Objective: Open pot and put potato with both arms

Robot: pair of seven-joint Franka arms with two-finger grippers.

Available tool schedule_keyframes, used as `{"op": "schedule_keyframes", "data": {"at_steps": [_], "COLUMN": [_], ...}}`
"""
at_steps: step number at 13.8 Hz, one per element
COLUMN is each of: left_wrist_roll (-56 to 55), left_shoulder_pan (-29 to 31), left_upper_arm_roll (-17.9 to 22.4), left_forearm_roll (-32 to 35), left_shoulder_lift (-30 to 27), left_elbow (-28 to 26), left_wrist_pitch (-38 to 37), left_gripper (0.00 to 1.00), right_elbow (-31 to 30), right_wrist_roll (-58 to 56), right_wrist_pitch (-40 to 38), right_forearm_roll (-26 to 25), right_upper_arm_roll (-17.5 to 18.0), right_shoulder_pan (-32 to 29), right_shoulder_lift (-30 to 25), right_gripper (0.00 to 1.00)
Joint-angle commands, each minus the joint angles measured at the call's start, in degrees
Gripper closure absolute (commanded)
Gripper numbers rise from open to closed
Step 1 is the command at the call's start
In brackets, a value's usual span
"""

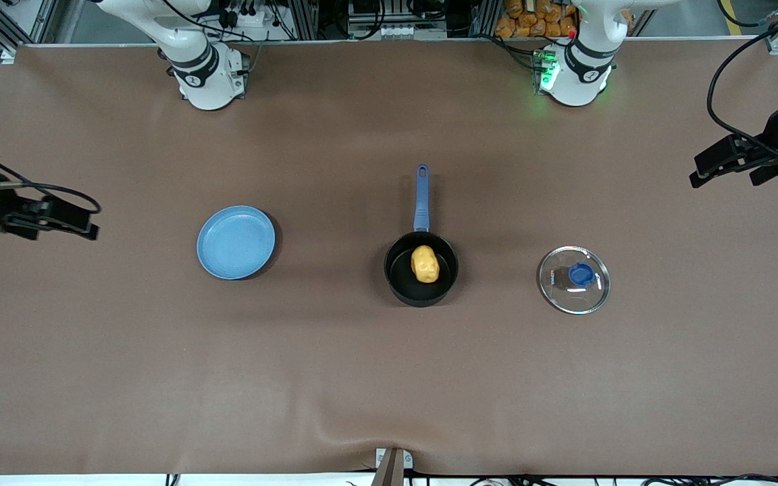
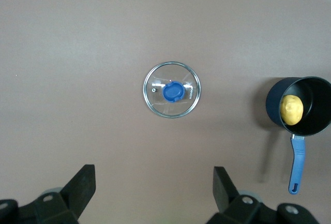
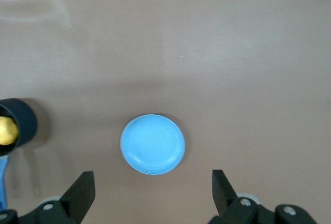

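Observation:
The black pot (image 1: 399, 283) stands open at the table's middle, its blue handle (image 1: 421, 199) pointing toward the robot bases. The yellow-orange potato (image 1: 425, 264) lies inside it. The glass lid (image 1: 574, 279) with its blue knob lies flat on the table beside the pot, toward the left arm's end. My left gripper (image 1: 727, 177) is open and empty, high over that end of the table; its wrist view shows the lid (image 2: 171, 89), the pot (image 2: 313, 107) and the potato (image 2: 291, 109) below. My right gripper (image 1: 58, 226) is open and empty, high over the right arm's end.
A flat light-blue plate (image 1: 236, 241) lies empty beside the pot, toward the right arm's end; it also shows in the right wrist view (image 3: 152, 144). A brown cloth covers the table. Both arm bases stand along the table's edge farthest from the front camera.

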Motion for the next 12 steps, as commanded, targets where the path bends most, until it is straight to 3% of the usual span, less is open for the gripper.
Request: {"op": "schedule_keyframes", "data": {"at_steps": [1, 3, 7, 10, 12], "left_wrist_roll": [0.69, 0.69, 0.69, 0.78, 0.69], "left_shoulder_pan": [-0.07, -0.07, -0.07, -0.07, -0.07], "left_upper_arm_roll": [0.39, 0.39, 0.39, 0.39, 0.39], "left_forearm_roll": [-1.33, -1.33, -1.24, -1.24, -1.24], "left_shoulder_lift": [-1.16, -1.07, -1.07, -1.07, -0.98], "left_elbow": [-0.72, -0.72, -0.72, -0.72, -0.72], "left_wrist_pitch": [0.2, 0.2, 0.2, 0.2, 0.2], "left_gripper": [0.0, 0.0, 0.0, 0.0, 0.0], "right_elbow": [-3.42, -9.37, -35.03, -37.1, -36.83], "right_wrist_roll": [-0.24, -0.15, -0.5, -1.63, -7.33], "right_wrist_pitch": [-0.87, 0.44, 13.44, 11.36, 11.09], "right_forearm_roll": [-2.92, -2.48, -2.48, -2.13, -2.04], "right_upper_arm_roll": [2.08, 1.99, 1.29, -2.83, -3.11], "right_shoulder_pan": [-1.16, -0.99, 0.68, 2.79, 2.62], "right_shoulder_lift": [-5.41, -9.88, -27.36, -28.8, -28.63], "right_gripper": [0.0, 0.0, 0.0, 0.0, 0.0]}}
